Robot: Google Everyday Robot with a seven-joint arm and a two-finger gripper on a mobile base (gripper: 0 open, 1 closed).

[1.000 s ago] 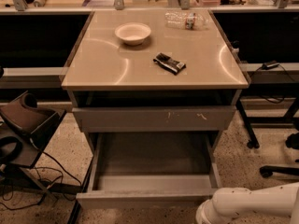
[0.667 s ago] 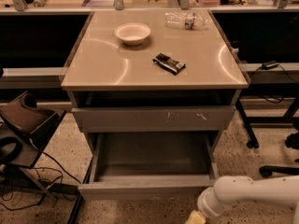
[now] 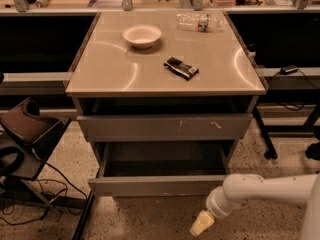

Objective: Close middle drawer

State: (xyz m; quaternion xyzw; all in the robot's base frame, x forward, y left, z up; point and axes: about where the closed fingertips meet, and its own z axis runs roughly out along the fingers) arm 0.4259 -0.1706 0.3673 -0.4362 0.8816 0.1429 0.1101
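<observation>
The pincer (image 3: 201,223) hangs low, beneath the right end of the open middle drawer (image 3: 155,185); whether it's clenched can't be told. A push from there risks slipping underneath or jamming the drawer askew.

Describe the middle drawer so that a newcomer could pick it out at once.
Start at the beige-topped cabinet. Under its scratched drawer front the middle drawer stands pulled out, the gripper low near its right front corner. Like that front, its own is grey, with a few pale scratches low down.

grey middle drawer (image 3: 160,185), yellow jaws in front
</observation>
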